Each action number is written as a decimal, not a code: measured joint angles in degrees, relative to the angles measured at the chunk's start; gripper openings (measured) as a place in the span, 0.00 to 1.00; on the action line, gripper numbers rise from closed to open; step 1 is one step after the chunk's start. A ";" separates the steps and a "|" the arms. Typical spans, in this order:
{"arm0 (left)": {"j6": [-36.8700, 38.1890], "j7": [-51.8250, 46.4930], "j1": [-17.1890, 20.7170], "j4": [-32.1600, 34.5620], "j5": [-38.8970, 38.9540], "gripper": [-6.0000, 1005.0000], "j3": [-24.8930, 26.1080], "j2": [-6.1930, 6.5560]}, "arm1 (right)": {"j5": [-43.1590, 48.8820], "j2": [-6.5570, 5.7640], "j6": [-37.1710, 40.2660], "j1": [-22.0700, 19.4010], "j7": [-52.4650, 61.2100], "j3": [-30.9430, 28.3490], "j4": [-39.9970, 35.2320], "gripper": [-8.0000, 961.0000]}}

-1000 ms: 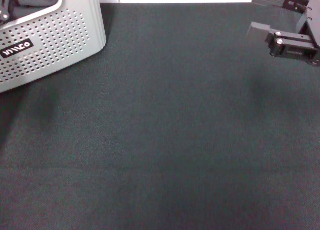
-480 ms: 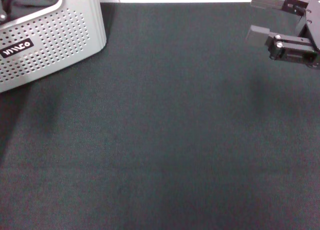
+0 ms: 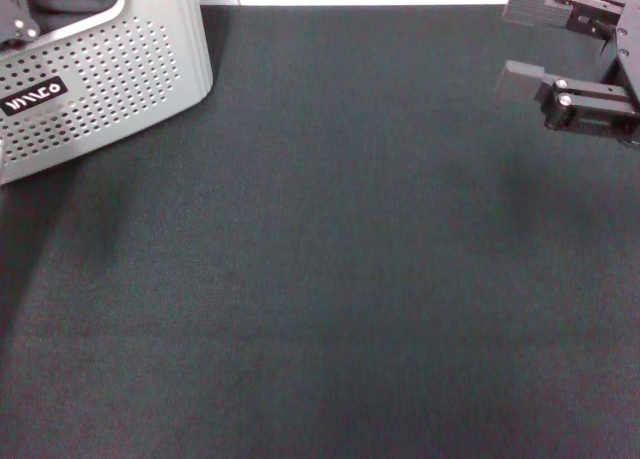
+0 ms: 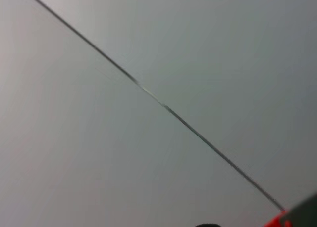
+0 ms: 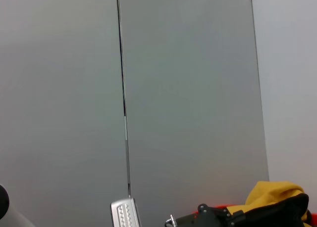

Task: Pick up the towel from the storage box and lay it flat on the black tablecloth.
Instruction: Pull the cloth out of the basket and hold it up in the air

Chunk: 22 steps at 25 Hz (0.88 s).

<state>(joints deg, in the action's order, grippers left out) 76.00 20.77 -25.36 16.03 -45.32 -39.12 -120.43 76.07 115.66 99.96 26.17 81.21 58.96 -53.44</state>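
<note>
Right gripper [image 3: 520, 44] open, towel [image 5: 277, 197] seemingly still in the box

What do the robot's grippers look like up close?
The right gripper, at the far right of the head view, is matte black, with two flat, blocky rectangular fingers on angular links joined by round pivot screws. Only a black corner of the left gripper shows, over the storage box.
</note>
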 joint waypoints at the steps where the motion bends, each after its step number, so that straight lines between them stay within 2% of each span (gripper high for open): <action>1: 0.34 -2.56 0.01 -0.06 0.07 0.08 0.00 0.01 | 0.02 0.00 0.05 0.00 0.00 0.01 0.00 0.77; 8: 2.40 -26.91 2.51 3.59 -0.82 0.04 -0.92 0.45 | 0.02 -0.09 0.66 0.01 0.38 0.02 0.00 0.77; 10: 2.90 -42.99 6.17 10.79 -3.38 0.03 -4.65 0.72 | 0.00 -0.09 0.85 0.02 0.42 0.02 0.00 0.77; 11: 3.22 -48.42 7.22 13.34 -4.57 0.03 -5.63 0.88 | -0.02 -0.09 0.87 0.02 0.42 0.02 0.00 0.77; 12: 3.22 -48.42 7.22 13.34 -4.57 0.03 -5.63 0.88 | -0.03 -0.09 0.88 0.02 0.43 0.01 0.00 0.77; 14: 5.09 -61.46 9.37 19.36 -7.80 0.02 -7.12 1.50 | -0.02 -0.09 0.88 0.02 0.43 -0.07 0.00 0.77; 18: 17.02 -80.79 11.71 26.49 -11.82 0.02 -7.15 3.30 | 0.08 -0.09 0.87 -0.07 0.44 -0.08 0.07 0.77; 22: 28.05 -91.50 12.22 29.68 -10.89 0.02 -6.97 4.43 | -0.11 0.02 0.82 -0.74 0.25 -0.13 0.22 0.77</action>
<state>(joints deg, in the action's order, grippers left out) 104.06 -70.73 -13.13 45.70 -56.21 -46.09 -116.01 75.96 115.68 100.78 25.43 81.45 58.84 -53.22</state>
